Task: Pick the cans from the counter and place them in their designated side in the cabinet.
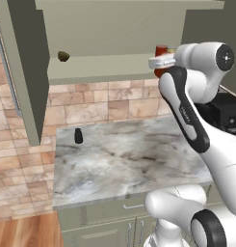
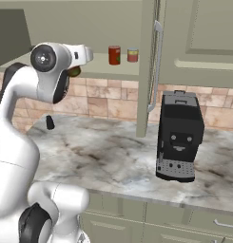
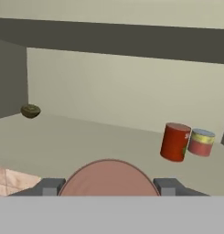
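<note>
Hand view: the end effector (image 3: 109,187) is clenched around a plain red-orange can (image 3: 108,178), a smooth round cylinder whose top sits right between the two dark fingertips (image 3: 50,187), at the front edge of the cabinet (image 3: 109,96) shelf. Farther in on that flat olive shelf to the right, well apart from the held can, stands the labelled red can (image 3: 176,141) just beside a shorter red-and-yellowish can (image 3: 201,142), with a small dark rounded lump (image 3: 30,110) far left. Below, the marble-patterned tabletop (image 1: 124,154) carries a small black bottle (image 1: 78,136) and a boxy black machine (image 2: 179,136).
</note>
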Tool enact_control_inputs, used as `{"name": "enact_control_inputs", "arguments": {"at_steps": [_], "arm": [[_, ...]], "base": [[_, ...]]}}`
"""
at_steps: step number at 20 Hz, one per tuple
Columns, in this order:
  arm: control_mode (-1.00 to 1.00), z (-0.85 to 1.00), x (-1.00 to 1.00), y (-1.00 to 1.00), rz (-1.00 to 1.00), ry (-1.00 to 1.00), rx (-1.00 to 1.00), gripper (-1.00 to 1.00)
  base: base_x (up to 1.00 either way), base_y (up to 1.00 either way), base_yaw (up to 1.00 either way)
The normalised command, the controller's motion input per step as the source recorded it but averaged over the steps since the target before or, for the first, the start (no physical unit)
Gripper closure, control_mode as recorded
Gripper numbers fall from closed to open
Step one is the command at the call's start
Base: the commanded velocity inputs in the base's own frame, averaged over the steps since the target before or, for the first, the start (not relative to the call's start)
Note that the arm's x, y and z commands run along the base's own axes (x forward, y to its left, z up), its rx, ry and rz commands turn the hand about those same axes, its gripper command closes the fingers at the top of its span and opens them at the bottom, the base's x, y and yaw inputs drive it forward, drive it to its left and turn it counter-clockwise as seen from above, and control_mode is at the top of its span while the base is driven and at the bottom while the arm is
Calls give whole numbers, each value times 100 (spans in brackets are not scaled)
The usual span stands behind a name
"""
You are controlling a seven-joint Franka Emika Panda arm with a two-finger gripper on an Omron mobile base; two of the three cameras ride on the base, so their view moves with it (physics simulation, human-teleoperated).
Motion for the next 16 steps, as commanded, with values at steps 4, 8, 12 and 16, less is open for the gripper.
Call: {"name": "enact_control_inputs", "arguments": {"at_steps": [4,8,12,16], "arm": [[-100,5,36,-9,0,0,-1,100],[-100,5,35,-8,0,0,-2,100],[-100,1,36,-5,0,0,-3,100],[-100,0,38,-2,0,0,-3,100]], "base": [[0,0,0],[0,0,0],[0,0,0],[0,0,0]]}}
